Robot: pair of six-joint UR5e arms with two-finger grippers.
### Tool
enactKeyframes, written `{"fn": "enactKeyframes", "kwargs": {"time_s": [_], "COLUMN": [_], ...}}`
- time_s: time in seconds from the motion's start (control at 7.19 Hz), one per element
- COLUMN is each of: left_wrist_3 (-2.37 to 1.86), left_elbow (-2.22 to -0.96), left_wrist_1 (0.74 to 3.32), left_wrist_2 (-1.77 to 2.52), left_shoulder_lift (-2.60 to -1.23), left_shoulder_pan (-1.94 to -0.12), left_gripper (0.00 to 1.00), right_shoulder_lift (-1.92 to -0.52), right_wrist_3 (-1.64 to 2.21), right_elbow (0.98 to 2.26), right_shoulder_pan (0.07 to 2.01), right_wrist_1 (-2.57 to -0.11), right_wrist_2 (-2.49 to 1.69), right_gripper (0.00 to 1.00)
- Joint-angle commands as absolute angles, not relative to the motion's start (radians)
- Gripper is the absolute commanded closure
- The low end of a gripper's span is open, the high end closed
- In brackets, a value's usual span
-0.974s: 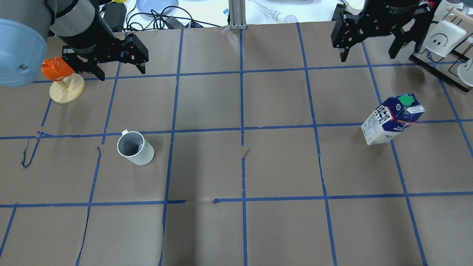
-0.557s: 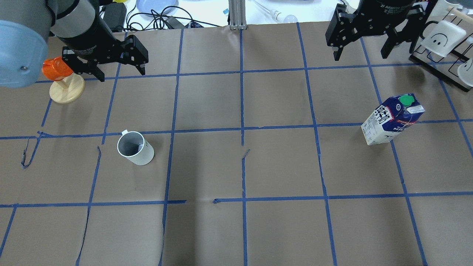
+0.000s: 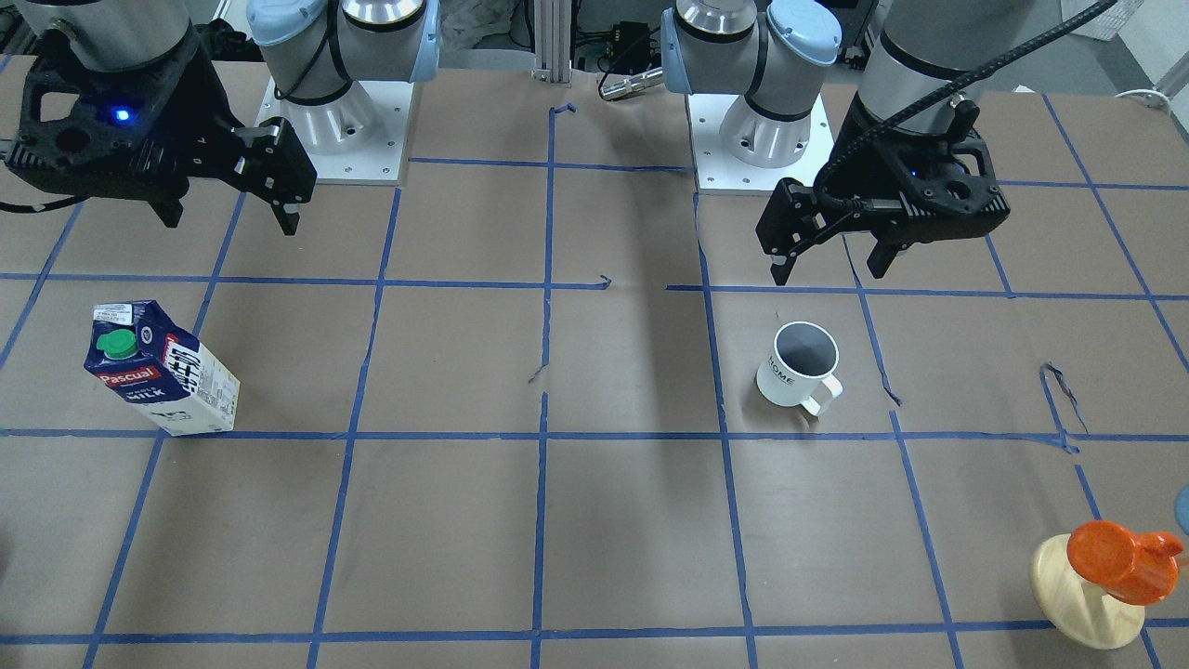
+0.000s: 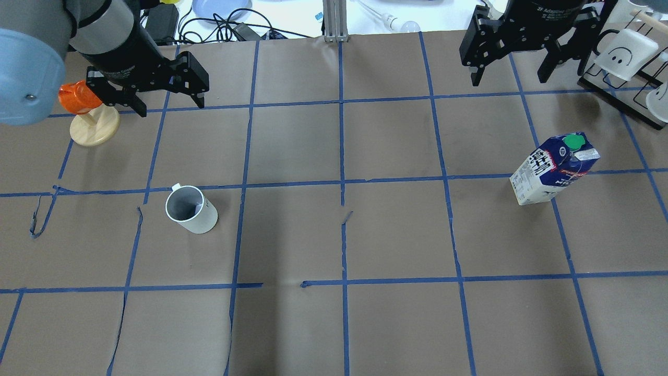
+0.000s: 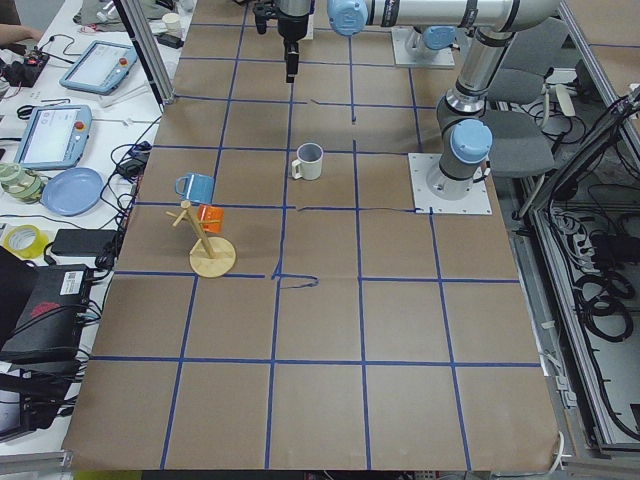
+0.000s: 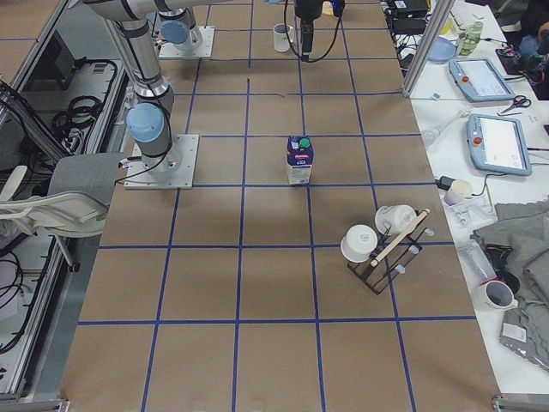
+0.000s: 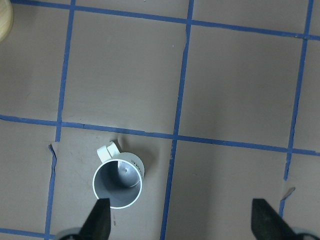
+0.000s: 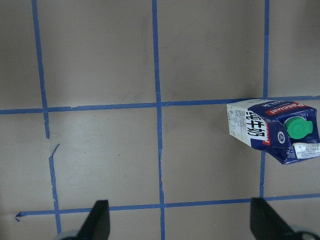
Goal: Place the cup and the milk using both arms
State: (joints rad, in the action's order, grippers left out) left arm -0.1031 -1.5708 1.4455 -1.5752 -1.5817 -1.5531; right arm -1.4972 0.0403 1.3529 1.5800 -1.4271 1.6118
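The white cup [image 4: 191, 210] stands upright on the left half of the table, handle toward the far side; it also shows in the front view [image 3: 797, 364] and the left wrist view [image 7: 118, 184]. The milk [image 4: 554, 168] stands upright on the right half, green cap up, and shows in the front view [image 3: 160, 368] and the right wrist view [image 8: 272, 130]. My left gripper [image 4: 169, 107] is open and empty, high above the table, beyond the cup. My right gripper [image 4: 510, 81] is open and empty, high, beyond the milk.
An orange cup on a wooden stand [image 4: 86, 112] sits at the far left, away from my left gripper. A black wire rack with white mugs [image 4: 626, 57] stands at the far right. Cables and a blue plate [image 4: 219, 8] lie past the far edge.
My right gripper has shifted a little to the left and toward the far edge. My left gripper has barely moved. The cup and the milk have not moved.
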Motion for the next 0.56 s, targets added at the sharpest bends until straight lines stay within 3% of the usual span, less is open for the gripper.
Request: {"fn": "enactKeyframes", "kwargs": {"time_s": [0.0,0.42], "left_wrist_3": [-0.101,-0.024], "left_elbow": [-1.569,-1.58], "left_wrist_1": [1.453,1.497], "left_wrist_2": [-1.575,-1.581], "left_shoulder_lift": [-1.582,-1.565], "left_shoulder_pan": [-1.559,-1.542], "left_gripper": [0.0,0.0], "right_shoulder_lift": [-1.497,-1.497], "right_wrist_3": [0.04,0.038], "right_elbow": [1.353,1.353], "right_shoulder_pan": [1.58,1.58], "right_wrist_1": [-1.428,-1.427], "right_wrist_2": [1.612,1.612], "right_gripper": [0.0,0.0]}}
